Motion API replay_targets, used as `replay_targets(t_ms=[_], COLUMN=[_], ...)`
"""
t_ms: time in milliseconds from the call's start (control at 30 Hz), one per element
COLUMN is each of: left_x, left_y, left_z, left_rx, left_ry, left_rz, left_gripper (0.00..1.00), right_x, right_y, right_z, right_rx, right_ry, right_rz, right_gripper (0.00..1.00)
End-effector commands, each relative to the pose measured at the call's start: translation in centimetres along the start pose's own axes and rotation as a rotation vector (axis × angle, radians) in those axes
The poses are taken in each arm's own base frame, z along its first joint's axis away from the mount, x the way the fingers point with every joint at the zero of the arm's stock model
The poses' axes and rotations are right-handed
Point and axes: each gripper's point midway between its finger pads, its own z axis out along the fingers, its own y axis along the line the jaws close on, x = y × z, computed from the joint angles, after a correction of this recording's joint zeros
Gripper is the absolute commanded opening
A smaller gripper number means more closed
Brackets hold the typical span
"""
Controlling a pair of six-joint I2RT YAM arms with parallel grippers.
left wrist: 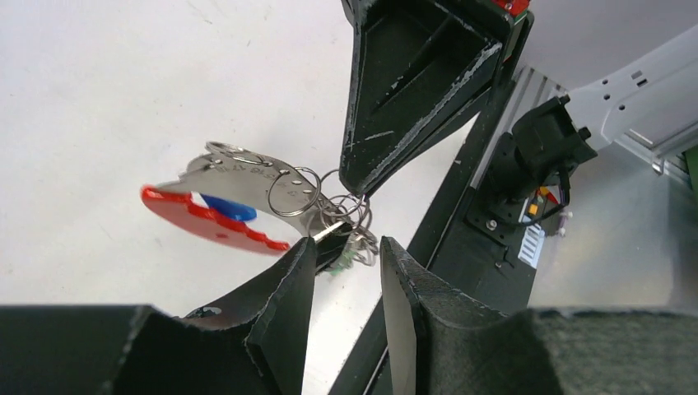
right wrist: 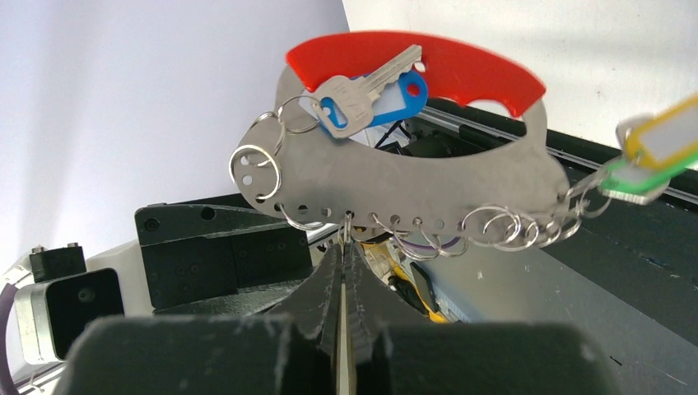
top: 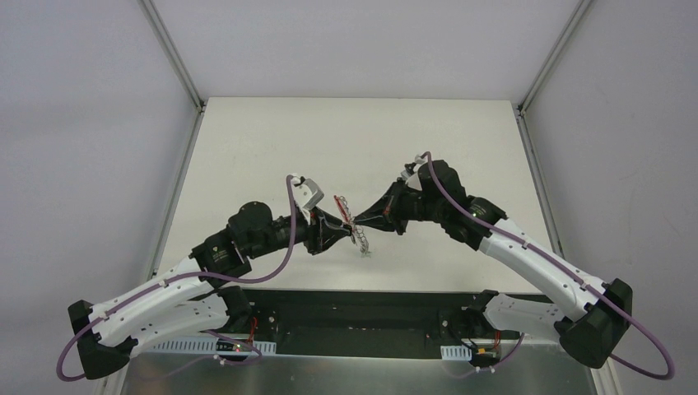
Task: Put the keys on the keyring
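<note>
White counter (top: pixel 272 148) lies beneath both arms, with grey walls around it. The right pincer (right wrist: pixel 343 247) is clamped shut on a small split ring at the lower edge of the keyring (right wrist: pixel 411 185), a flat steel plate whose red grip (right wrist: pixel 461 62) arches above the fingertips. A blue-tagged key (right wrist: pixel 362 95) rests just above them, and yellow and green key tags (right wrist: pixel 654 148) dangle off to their right in the wrist view. The left pincer (left wrist: pixel 347 245) stands narrowly parted and empty, just below the plate's cluster of split rings (left wrist: pixel 350 214).
</note>
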Motion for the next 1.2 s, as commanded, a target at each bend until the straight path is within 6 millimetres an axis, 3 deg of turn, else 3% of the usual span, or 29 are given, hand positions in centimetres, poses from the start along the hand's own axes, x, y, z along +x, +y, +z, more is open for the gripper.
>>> replay_targets(t_ms=[0, 467, 833, 1167], left_x=[-2.6, -3.3, -2.4, -3.5], left_y=[0.2, -1.9, -3.6, -5.3], left_z=[-0.5, -1.3, 0.6, 1.1], left_rx=[-0.020, 0.088, 0.195, 0.282], left_ry=[-0.119, -0.141, -0.064, -0.103], left_rz=[0.016, 0.014, 0.032, -0.011], left_gripper=[0.34, 0.35, 0.36, 0.36], right_x=[0.7, 0.2, 0.0, -0.2], right_y=[2.1, 1.6, 1.8, 1.5], right_z=[-1.1, -1.9, -2.3, -2.1], right_rx=[-0.075, -0.093, -0.111, -0.110], right_ry=[0.012, -0.045, -0.070, -0.078], right_rz=[0.043, 0.067, 0.073, 0.077], right_gripper=[0.00, 0.00, 0.00, 0.00])
